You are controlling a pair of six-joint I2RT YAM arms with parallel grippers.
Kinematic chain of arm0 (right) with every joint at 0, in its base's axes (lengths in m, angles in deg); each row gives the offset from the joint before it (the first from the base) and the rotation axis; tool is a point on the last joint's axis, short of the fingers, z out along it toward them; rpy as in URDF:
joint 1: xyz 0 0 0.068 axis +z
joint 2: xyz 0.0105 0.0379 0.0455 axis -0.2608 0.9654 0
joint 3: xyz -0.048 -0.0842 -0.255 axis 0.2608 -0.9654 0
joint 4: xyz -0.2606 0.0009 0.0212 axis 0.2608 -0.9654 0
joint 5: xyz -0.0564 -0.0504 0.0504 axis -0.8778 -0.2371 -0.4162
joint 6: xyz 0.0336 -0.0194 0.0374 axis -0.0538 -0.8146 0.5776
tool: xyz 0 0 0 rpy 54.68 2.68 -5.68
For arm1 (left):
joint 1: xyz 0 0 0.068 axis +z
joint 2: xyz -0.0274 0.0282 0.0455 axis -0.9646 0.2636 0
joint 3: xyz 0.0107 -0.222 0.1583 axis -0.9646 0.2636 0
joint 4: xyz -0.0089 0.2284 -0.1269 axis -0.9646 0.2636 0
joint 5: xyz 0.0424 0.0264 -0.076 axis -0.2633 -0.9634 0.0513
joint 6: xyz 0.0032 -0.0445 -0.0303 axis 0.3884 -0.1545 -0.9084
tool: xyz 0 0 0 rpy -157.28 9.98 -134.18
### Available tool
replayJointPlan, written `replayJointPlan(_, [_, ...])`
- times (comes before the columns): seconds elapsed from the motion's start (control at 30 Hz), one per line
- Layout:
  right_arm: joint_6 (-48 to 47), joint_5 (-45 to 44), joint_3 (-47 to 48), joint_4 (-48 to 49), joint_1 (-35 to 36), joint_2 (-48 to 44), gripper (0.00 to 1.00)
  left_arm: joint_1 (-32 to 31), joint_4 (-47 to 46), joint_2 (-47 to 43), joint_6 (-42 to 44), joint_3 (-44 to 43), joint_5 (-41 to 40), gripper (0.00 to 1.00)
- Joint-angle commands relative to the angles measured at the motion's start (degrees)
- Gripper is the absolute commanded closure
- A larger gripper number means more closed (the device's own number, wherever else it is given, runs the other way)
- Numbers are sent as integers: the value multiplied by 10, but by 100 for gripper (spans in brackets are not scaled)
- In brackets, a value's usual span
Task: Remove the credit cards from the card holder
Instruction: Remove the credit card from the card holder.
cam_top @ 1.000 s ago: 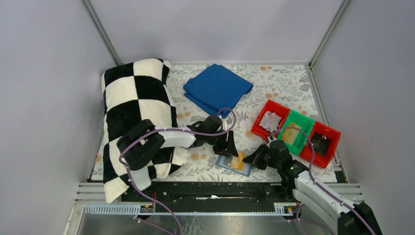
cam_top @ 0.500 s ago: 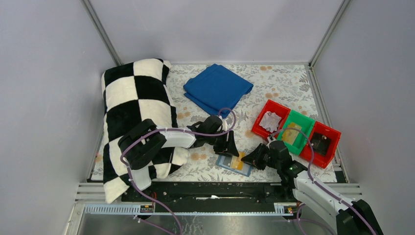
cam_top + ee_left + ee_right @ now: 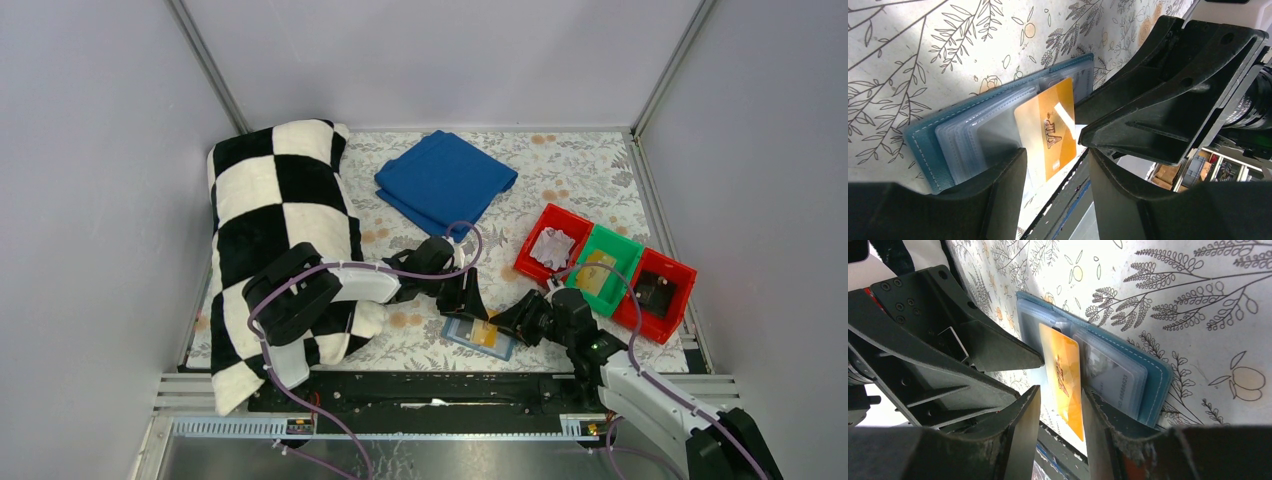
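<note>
The teal card holder (image 3: 466,334) lies open on the floral mat near the front edge. A gold card (image 3: 489,334) marked VIP sticks halfway out of its clear sleeves toward the near edge. It also shows in the left wrist view (image 3: 1047,131) and the right wrist view (image 3: 1065,379). A whitish card (image 3: 1110,377) sits in a sleeve. My left gripper (image 3: 466,299) is open, one finger (image 3: 998,192) on the sleeves. My right gripper (image 3: 512,322) is open, its jaws either side of the gold card's free end, not closed on it. The two grippers nearly touch.
Three bins stand in a row at the right: a red bin (image 3: 566,222) with whitish cards, a green bin (image 3: 624,249) with a yellowish card, and another red bin (image 3: 684,273). A folded blue cloth (image 3: 445,180) lies at the back. A black-and-white checkered blanket (image 3: 280,215) covers the left.
My right gripper has crept left toward the card holder, closing in around the gold card's end. My left gripper has hardly moved.
</note>
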Motion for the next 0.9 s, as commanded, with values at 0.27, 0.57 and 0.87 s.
replayJointPlan(0.27, [26,22,-69,111,5,33,61,-2,-1,20,6,8,-3,47])
replayJointPlan(0.57, [23,34,-71,140,5,28,69,-2,-2,19,6,11,-3,47])
replayJointPlan(0.87, [-19,47,-42,154,5,114,82,-2,-6,12,5,13,-5,47])
